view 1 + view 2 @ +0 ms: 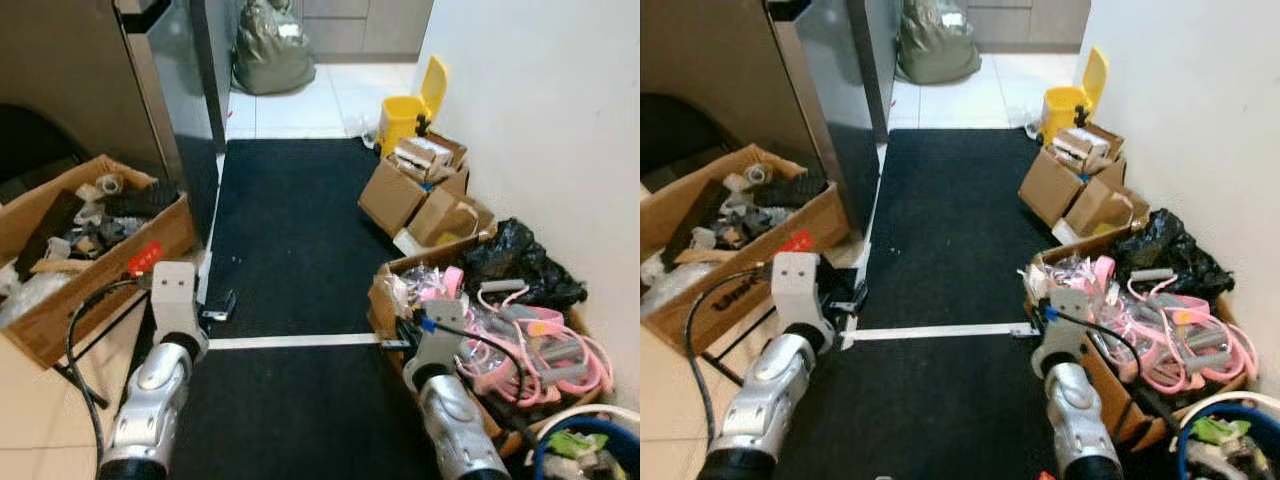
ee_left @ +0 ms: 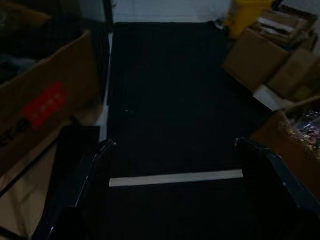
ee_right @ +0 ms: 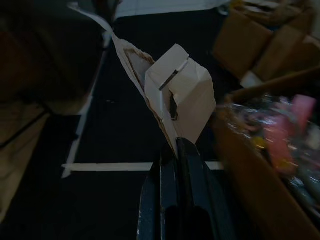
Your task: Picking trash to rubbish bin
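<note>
your right gripper (image 3: pixel 172 150) has its two black fingers pressed together on a torn piece of cardboard (image 3: pixel 177 95), a folded, ragged scrap that stands up from the fingertips in the right wrist view. in the head views that arm sits at about 5 o'clock, just beside the open box of pink cables (image 1: pixel 540 340) against the white wall.

your left gripper (image 2: pixel 172 150) is spread wide with nothing between its fingers (image 2: pixel 92 170); through the gap you see the black mat (image 1: pixel 290 230) and the white tape line (image 1: pixel 290 341) that crosses it. in the head views this arm sits at about 7 o'clock, near the large cardboard box of mixed parts (image 1: pixel 85 225) at 9 o'clock, which carries a red label on its near side.

the yellow rubbish bin (image 1: pixel 410 110) stands at about 1 o'clock, at the far edge of the mat by the wall, lid tipped up, well apart from both grippers. just in front of it are small stacked cardboard boxes (image 1: pixel 420 185), and a black plastic bag (image 1: pixel 520 260) lies in the far end of the cable box. a grey-green sack (image 1: pixel 270 50) rests on the tiled floor at 12 o'clock. a blue-rimmed bucket (image 1: pixel 585 440) is at the lower right corner.
</note>
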You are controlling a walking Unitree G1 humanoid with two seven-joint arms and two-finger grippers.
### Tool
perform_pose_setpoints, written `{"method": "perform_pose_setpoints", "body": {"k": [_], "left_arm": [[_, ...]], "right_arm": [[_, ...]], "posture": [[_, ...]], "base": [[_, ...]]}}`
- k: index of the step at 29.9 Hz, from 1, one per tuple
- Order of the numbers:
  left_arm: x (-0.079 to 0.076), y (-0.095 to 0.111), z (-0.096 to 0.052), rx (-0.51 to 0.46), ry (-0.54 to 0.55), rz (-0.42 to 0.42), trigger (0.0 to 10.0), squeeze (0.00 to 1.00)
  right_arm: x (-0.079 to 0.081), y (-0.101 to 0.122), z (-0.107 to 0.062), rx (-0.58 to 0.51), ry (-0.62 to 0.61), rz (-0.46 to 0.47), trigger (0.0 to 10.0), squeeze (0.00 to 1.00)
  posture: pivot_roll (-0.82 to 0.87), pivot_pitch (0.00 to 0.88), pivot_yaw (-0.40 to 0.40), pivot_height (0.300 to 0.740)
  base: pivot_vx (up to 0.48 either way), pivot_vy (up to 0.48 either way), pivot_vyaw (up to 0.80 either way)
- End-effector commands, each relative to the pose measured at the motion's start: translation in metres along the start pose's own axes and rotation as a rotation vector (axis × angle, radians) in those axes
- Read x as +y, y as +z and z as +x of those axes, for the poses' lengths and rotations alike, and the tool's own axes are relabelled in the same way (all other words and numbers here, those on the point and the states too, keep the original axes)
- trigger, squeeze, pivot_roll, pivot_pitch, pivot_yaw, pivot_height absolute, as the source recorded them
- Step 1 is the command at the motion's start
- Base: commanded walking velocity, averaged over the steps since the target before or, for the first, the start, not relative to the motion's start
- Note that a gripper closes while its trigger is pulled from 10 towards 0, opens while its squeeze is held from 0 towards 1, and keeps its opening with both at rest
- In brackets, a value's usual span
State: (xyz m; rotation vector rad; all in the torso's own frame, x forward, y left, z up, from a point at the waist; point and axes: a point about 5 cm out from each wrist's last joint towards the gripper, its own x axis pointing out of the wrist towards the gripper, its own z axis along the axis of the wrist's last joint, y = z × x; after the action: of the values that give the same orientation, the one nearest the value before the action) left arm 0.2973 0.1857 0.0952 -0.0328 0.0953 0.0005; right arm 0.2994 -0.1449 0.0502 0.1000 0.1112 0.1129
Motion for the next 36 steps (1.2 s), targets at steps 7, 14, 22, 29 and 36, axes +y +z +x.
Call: {"method": "perform_pose_setpoints", "body": {"k": [7, 14, 22, 29, 36], "left_arm": [[0.008, -0.006, -0.009, 0.008, 0.043, 0.011, 10.0, 0.0], [0.019, -0.007, -0.019, 0.008, 0.082, 0.024, 10.0, 0.0], [0.014, -0.008, -0.021, 0.011, 0.081, 0.024, 10.0, 0.0], [0.012, -0.007, -0.017, 0.019, 0.051, 0.034, 10.0, 0.0], [0.009, -0.006, -0.01, 0.027, 0.025, 0.035, 10.0, 0.0]], "right_arm": [[0.0, -0.007, 0.001, 0.048, 0.03, -0.012, 10.0, 0.0], [0.009, -0.006, 0.009, 0.058, 0.067, -0.012, 10.0, 0.0], [0.004, -0.006, 0.009, 0.057, 0.047, 0.007, 10.0, 0.0], [-0.011, -0.009, 0.004, 0.056, -0.026, 0.041, 10.0, 0.0], [-0.021, -0.012, -0.002, 0.05, -0.08, 0.057, 10.0, 0.0]], "posture": [[0.12, 0.127, -0.086, 0.74], [0.15, 0.123, -0.105, 0.74], [0.16, 0.119, -0.112, 0.74], [0.16, 0.113, -0.079, 0.74], [0.13, 0.104, -0.042, 0.74]], "base": [[0.283, 0.0, 0.0], [0.281, 0.0, 0.0], [0.285, 0.0, 0.0], [0.284, 0.0, 0.0], [0.284, 0.0, 0.0]]}}
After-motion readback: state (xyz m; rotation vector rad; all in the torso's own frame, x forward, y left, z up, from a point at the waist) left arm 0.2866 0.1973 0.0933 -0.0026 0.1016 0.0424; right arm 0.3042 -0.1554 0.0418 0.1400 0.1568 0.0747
